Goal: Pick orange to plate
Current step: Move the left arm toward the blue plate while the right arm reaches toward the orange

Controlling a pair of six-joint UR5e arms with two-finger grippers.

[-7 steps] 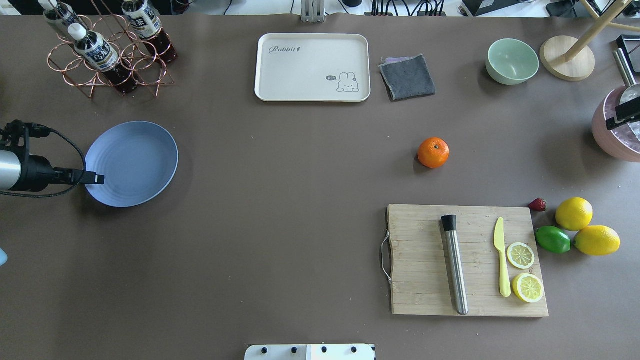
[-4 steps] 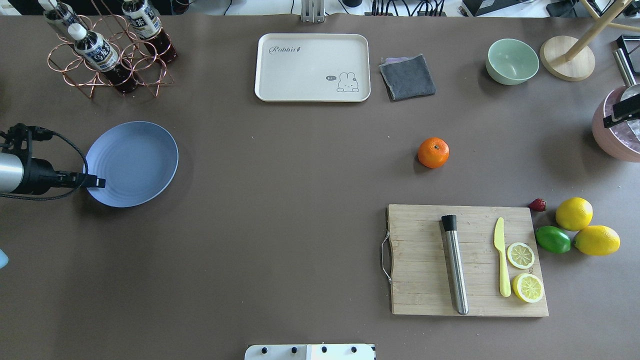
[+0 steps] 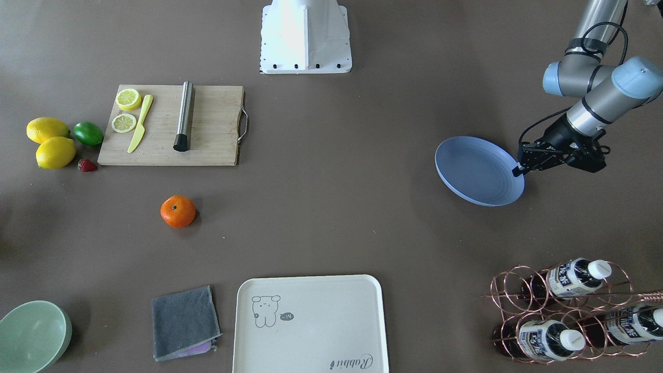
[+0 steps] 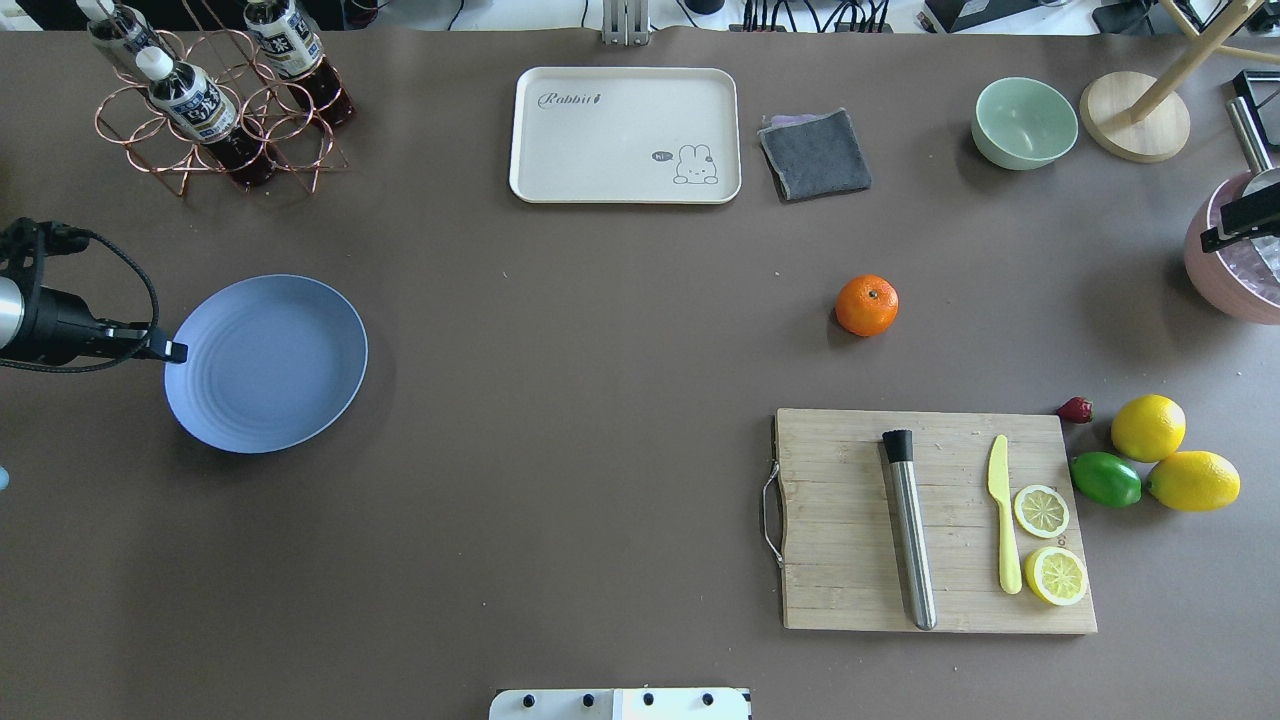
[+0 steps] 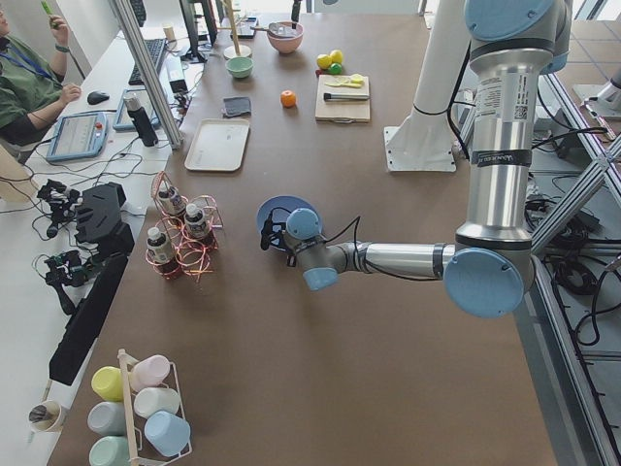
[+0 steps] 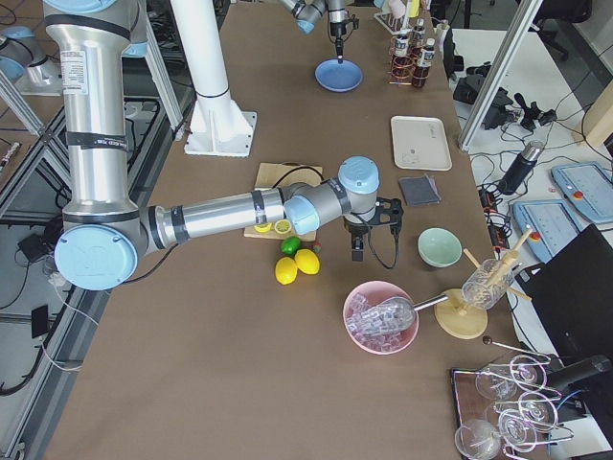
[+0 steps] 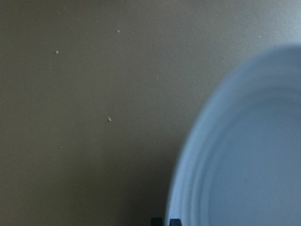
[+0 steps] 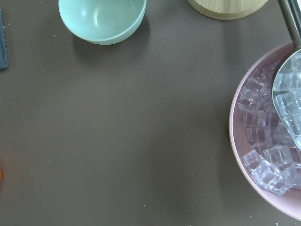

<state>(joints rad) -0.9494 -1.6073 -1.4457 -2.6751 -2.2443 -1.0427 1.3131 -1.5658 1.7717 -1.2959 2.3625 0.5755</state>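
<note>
The orange point(image 4: 867, 305) sits on the brown tabletop point(image 4: 600, 400) near the cutting board point(image 4: 850, 520), well apart from the blue plate point(image 4: 270, 370). The left claw point(image 4: 176, 352) is clamped on the plate's rim. The right claw point(image 4: 1225, 237) is wide open.

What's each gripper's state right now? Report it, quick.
Left gripper: closed on the rim of the round pale blue plate.
Right gripper: wide open.
</note>
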